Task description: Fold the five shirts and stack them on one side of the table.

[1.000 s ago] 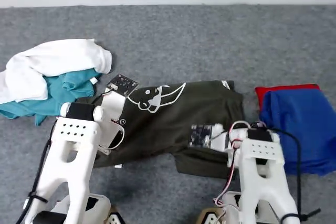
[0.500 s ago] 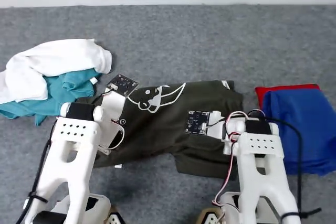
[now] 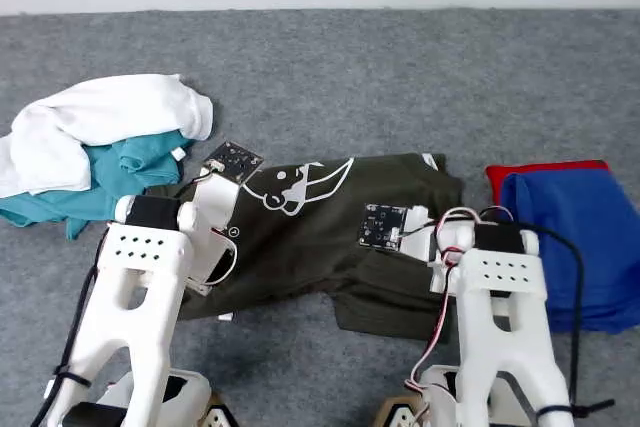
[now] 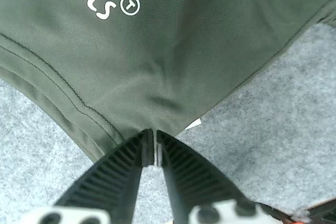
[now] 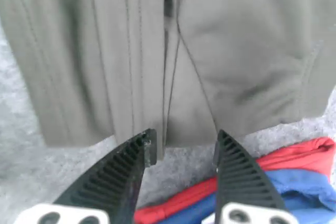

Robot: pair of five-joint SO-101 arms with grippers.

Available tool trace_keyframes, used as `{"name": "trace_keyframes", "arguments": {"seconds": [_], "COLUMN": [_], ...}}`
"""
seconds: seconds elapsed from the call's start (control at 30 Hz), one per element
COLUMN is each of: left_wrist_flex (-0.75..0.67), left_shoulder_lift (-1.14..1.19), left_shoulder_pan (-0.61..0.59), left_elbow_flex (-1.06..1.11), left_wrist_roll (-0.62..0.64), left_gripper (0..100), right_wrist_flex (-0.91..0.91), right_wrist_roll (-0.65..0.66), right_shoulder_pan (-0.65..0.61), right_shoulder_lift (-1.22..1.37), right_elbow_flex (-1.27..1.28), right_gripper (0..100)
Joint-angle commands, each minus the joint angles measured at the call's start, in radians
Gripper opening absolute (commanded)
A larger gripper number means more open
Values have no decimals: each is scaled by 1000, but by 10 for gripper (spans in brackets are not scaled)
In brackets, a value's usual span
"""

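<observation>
A dark olive shirt (image 3: 320, 227) with a white print lies half folded in the middle of the grey table. My left gripper (image 4: 155, 148) is shut on the shirt's hem (image 4: 152, 108), at the shirt's left side in the high view. My right gripper (image 5: 182, 145) stands open over the shirt's edge (image 5: 173, 77), near the folded pile, with nothing between its fingers. A folded blue shirt (image 3: 575, 237) lies on a red shirt (image 3: 545, 169) at the right. A white shirt (image 3: 95, 127) and a teal shirt (image 3: 110, 179) lie crumpled at the left.
Bare grey table (image 3: 400, 77) stretches behind the shirts up to the pale back wall. The two white arm bases (image 3: 140, 347) stand at the front edge.
The right arm rose a little and moved slightly toward the back wall. The left arm has kept still, holding the hem.
</observation>
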Motion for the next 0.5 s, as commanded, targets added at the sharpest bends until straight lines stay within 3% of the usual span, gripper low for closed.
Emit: {"name": "trace_keyframes", "arguments": {"seconds": [0.0, 0.27, 0.47], "left_wrist_flex": [2, 2, 2], "left_shoulder_lift": [-21, -21, -21], "left_shoulder_pan": [-8, -8, -8], "left_elbow_flex": [-31, -31, -30], "left_wrist_roll": [0, 0, 0], "left_gripper": [13, 13, 13], "right_wrist_flex": [-111, -179, -171], "right_wrist_roll": [-9, -8, -12], "right_shoulder_pan": [15, 16, 15], "right_shoulder_lift": [58, 223, 234], "right_elbow_flex": [37, 37, 35], "right_gripper": [190, 189, 122]}}
